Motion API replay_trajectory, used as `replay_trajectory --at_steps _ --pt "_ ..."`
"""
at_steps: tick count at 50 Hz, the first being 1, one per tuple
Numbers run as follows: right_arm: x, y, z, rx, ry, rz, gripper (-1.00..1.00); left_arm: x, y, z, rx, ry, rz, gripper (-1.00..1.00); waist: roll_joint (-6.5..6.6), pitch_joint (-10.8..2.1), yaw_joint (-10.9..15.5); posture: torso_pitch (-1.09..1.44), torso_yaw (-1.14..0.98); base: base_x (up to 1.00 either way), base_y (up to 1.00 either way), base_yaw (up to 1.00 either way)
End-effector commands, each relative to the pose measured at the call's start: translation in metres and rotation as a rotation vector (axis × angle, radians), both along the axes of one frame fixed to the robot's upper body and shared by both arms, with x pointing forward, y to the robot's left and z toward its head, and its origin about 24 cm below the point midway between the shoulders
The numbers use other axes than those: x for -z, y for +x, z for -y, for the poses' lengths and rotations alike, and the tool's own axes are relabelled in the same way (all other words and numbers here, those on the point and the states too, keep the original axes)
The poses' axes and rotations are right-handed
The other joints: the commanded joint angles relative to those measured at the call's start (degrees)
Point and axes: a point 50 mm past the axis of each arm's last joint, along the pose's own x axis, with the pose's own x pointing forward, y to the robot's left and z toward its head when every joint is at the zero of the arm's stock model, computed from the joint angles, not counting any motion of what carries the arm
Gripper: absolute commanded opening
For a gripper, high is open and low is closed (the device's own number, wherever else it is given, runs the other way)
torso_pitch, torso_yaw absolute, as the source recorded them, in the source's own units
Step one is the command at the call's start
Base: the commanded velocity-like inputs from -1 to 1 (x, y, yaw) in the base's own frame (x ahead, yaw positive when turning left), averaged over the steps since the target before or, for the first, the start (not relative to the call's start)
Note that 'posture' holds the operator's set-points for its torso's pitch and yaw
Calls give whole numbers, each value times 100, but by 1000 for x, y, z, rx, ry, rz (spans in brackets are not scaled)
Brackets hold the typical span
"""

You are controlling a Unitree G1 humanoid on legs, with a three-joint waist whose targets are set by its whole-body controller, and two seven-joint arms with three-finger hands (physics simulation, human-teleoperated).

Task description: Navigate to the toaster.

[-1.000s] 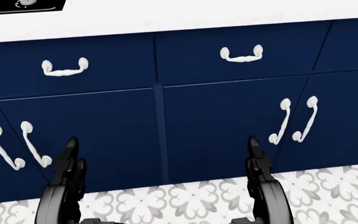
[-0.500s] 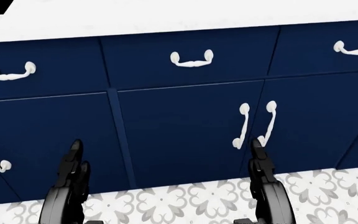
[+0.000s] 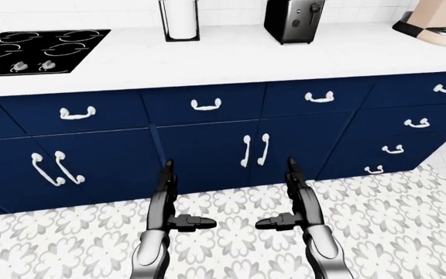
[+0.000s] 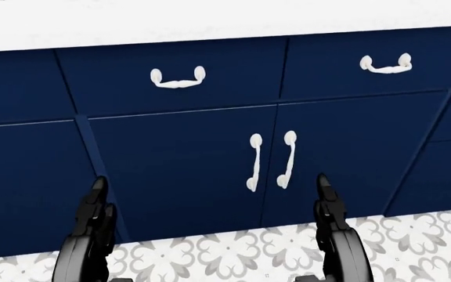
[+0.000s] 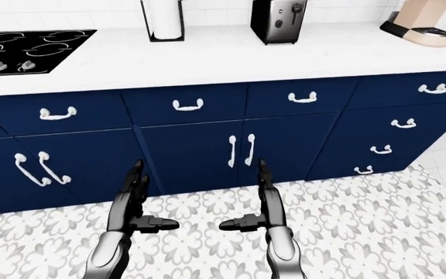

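The toaster (image 3: 291, 21) is a dark box with a lever on its face. It stands on the white counter (image 3: 231, 55) at the top of the left-eye view, right of centre, and also shows in the right-eye view (image 5: 277, 21). My left hand (image 3: 167, 200) and right hand (image 3: 296, 197) are held low over the patterned floor, fingers straight and open, both empty. They point toward the navy cabinets (image 3: 207, 157) below the counter.
A black cooktop (image 3: 37, 51) is set in the counter at the upper left. A paper towel holder (image 3: 180, 20) stands left of the toaster. A beige appliance (image 3: 437, 22) sits at the counter's far right. A drawer stack (image 3: 409, 133) is on the right.
The whole head view has shifted: cabinet handles slid left across the picture, so the camera has moved to the right along the cabinets. The hands keep their pose.
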Motion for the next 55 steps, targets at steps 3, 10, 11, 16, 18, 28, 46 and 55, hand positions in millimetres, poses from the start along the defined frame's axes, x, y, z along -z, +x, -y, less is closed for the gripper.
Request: replay_trajectory --at_steps 3,10,11,16,18,28,46,55 --pt "-19 7 -8 -33 8 101 100 -20 6 -6 -24 12 105 100 158 -28 65 0 0 0 -41 0" --pt "-19 7 -8 -33 9 100 100 -21 6 -6 -24 13 105 100 645 -47 104 0 0 0 -41 0" --pt "-19 7 -8 -33 9 101 100 -21 5 -6 -24 13 105 100 566 -52 124 0 0 0 -41 0" --pt "-19 7 -8 -32 9 100 100 -20 6 -6 -25 13 104 100 518 -128 112 0 0 0 -41 0" --pt "-19 7 -8 -32 9 100 100 -20 6 -6 -25 14 105 100 395 -96 124 0 0 0 -41 0" --pt "-19 6 -8 -32 10 101 100 -21 5 -6 -24 13 105 100 27 -112 19 0 0 0 -41 0" --pt "-19 7 -8 -34 7 100 100 -20 5 -6 -23 14 105 100 301 -62 136 0 0 0 -41 0" --pt "-18 7 -8 -34 7 99 100 -20 5 -6 -22 15 104 100 15 -115 24 0 0 0 -41 0"
